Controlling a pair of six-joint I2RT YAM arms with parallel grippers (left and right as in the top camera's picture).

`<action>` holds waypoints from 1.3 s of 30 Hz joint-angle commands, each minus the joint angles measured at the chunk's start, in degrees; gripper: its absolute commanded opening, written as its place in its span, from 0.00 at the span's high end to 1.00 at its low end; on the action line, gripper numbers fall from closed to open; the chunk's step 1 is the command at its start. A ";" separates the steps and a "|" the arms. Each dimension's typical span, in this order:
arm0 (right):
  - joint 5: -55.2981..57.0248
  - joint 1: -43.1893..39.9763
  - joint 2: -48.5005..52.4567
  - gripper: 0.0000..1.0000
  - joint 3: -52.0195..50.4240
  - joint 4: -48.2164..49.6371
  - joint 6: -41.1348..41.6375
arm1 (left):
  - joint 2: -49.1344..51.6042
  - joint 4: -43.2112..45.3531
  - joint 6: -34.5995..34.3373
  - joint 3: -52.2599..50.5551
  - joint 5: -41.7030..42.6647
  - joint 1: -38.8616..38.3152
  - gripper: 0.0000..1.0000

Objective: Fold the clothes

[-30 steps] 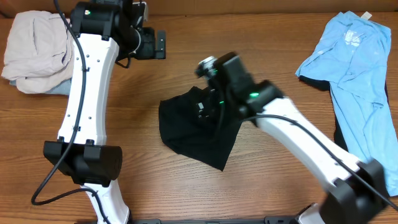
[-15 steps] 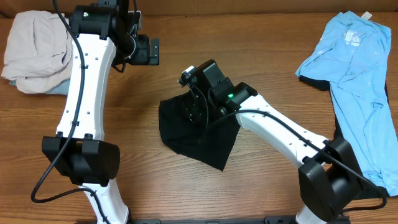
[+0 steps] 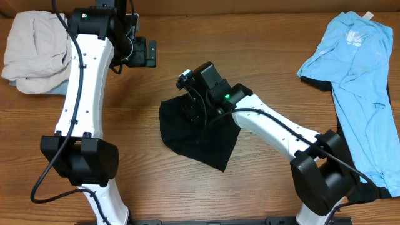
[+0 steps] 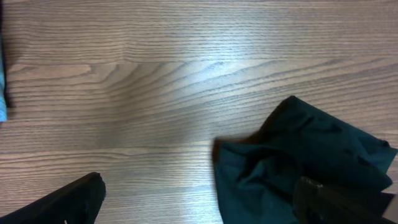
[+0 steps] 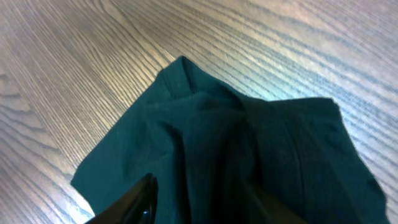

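The black T-shirt (image 3: 199, 140) lies crumpled on the table (image 3: 269, 56), a raised ridge of it between the jaws of the right gripper (image 3: 189, 109), which stand fairly narrow; whether they grip it I cannot tell. The left gripper (image 3: 148, 53) hovers wide and empty, the shirt near but apart. No neat fold shows, and the light blue shirt (image 3: 356, 69) lies spread well away from both jaws, so I judge most of the work is left.

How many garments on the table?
3: beige pile back left, black shirt centre, light blue shirt right. Dark fabric under the blue one may be a fourth.
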 commanded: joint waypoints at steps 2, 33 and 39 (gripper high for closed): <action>-1.14 0.33 1.22 0.62 1.03 0.46 0.20 | -1.07 0.33 1.33 -0.04 -0.55 1.77 0.00; -3.08 0.15 -10.49 0.87 -13.20 -44.13 24.30 | -0.63 1.36 2.40 -0.28 -0.96 5.79 0.00; -2.84 -1.09 -11.45 0.62 -10.69 -44.09 24.46 | -0.44 1.36 2.43 -0.33 -0.96 5.75 0.00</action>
